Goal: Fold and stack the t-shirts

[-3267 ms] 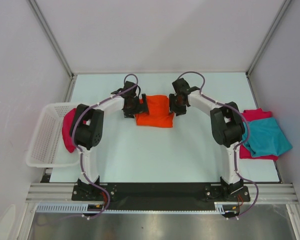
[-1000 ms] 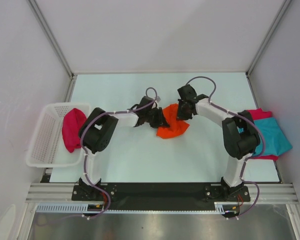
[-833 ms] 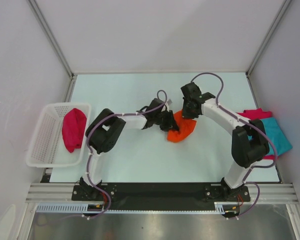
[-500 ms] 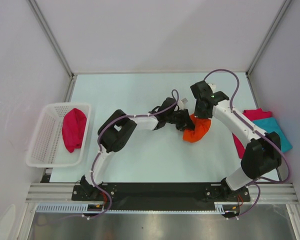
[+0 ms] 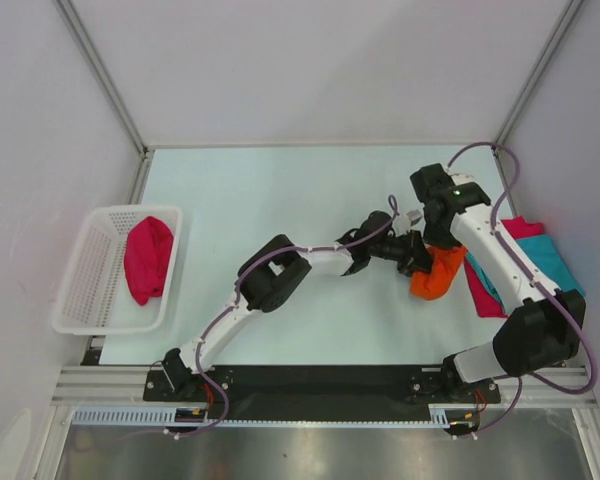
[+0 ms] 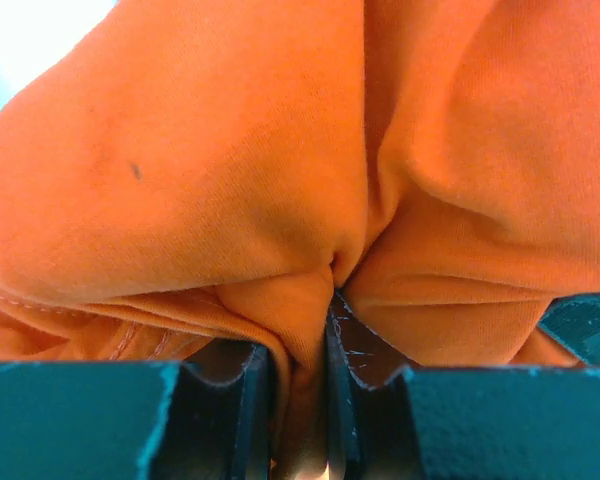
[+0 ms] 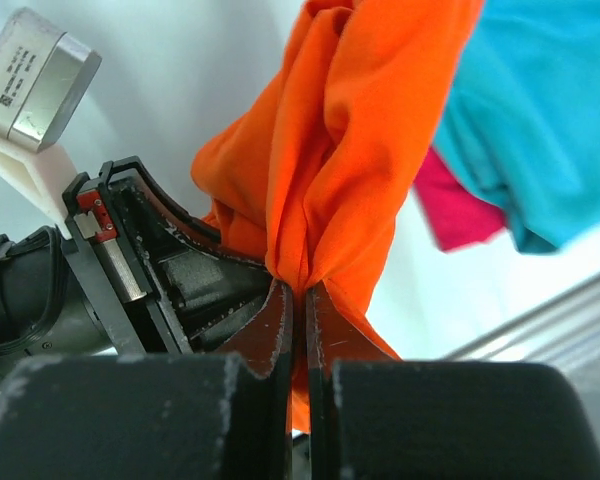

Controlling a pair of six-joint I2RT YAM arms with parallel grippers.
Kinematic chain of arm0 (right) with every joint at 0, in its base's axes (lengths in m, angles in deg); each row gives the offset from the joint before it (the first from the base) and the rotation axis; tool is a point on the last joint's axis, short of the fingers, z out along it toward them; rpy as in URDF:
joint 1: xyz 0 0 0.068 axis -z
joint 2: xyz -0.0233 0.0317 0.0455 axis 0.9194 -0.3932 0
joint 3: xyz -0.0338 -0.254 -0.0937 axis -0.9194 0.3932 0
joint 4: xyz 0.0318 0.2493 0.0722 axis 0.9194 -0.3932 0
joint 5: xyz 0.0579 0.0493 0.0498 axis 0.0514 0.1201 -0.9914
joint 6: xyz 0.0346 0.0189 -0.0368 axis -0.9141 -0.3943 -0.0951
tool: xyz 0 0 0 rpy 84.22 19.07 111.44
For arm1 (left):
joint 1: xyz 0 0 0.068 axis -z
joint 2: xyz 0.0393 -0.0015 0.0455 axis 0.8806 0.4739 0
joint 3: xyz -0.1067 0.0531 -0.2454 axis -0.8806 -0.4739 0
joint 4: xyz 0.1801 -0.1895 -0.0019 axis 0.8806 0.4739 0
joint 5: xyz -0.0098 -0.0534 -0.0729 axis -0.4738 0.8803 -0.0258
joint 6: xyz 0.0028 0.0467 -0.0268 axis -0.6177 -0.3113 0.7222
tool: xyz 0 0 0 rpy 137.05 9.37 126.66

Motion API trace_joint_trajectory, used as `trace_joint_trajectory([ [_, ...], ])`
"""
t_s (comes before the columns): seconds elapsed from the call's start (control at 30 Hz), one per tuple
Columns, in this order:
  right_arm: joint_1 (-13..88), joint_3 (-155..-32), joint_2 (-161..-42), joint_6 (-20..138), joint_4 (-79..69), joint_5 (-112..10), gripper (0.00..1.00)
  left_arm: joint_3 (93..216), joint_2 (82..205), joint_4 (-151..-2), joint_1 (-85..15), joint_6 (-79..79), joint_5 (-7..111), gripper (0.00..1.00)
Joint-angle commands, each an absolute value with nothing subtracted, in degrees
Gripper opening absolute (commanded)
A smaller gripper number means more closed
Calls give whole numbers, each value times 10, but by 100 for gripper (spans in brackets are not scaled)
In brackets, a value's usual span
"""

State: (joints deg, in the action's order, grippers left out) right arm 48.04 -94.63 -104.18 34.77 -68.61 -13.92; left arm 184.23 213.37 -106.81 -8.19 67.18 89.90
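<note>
The left gripper (image 5: pixel 416 254) is clamped on a fold of the orange t-shirt (image 5: pixel 435 276), with cloth pinched between its fingers (image 6: pixel 250 390). The right gripper (image 5: pixel 443 240), just above it, nips the same bundle with its jaws nearly together. The shirt hangs bunched at right of centre, just beside the teal t-shirt (image 5: pixel 554 262), which lies on a crimson t-shirt (image 5: pixel 520 228) at the table's (image 5: pixel 280 190) right edge. Open tabletop stretches leftward to the basket (image 5: pixel 80 290), which holds a red t-shirt (image 5: pixel 147 258). Seconds earlier the orange shirt lay flat at upper centre. It has since been gathered and carried right, with the left arm now stretched far across.
</note>
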Motion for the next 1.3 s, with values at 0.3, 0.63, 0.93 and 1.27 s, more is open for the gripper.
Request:
trace_joint_trajectory([
  [0.3, 606, -910, -939, 339, -758, -116, 0, 2004, 2209, -1188, -35, 767, 903, 10],
  [0.63, 704, -897, -938, 411, -743, -145, 0, 2097, 2180, -841, -21, 458, 775, 1],
  [0.93, 727, -919, -948, 419, -736, -153, 0, 2177, 2208, -693, -21, 362, 717, 0],
  [1.27, 768, -939, -987, 414, -706, -141, 0, 2191, 2242, -706, -5, 388, 737, 0],
])
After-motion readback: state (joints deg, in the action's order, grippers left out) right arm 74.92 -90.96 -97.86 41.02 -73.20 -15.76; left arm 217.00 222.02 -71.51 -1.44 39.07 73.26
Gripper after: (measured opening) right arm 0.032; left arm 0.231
